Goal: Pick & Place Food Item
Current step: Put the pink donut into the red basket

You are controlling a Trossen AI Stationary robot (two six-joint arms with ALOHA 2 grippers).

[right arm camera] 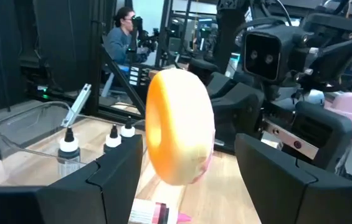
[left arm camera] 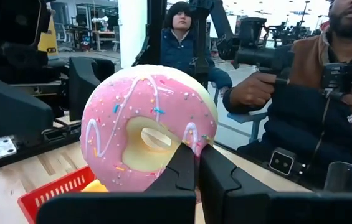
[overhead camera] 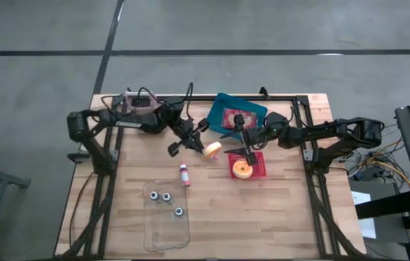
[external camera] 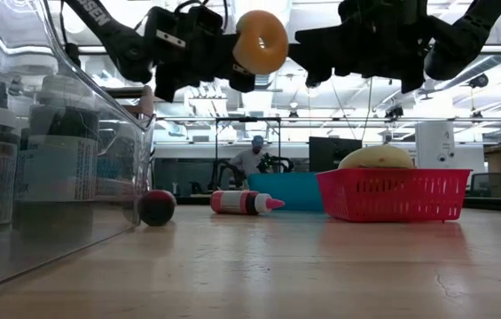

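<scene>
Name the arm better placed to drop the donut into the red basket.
Left, probably: the left gripper is shut on the donut, held aloft beside the red basket. The right gripper is open and holds nothing, though close by.

Bright overhead light (soft foreground blur)

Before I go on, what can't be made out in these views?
Left tool grip depth on the donut: left wrist view, its fingers cover the contact.
Red basket contents: low view, wall hides all but a yellowish top.
Item on teal tray: high view, too small.
Right tool clearance from the donut: right wrist view gives no depth.
</scene>
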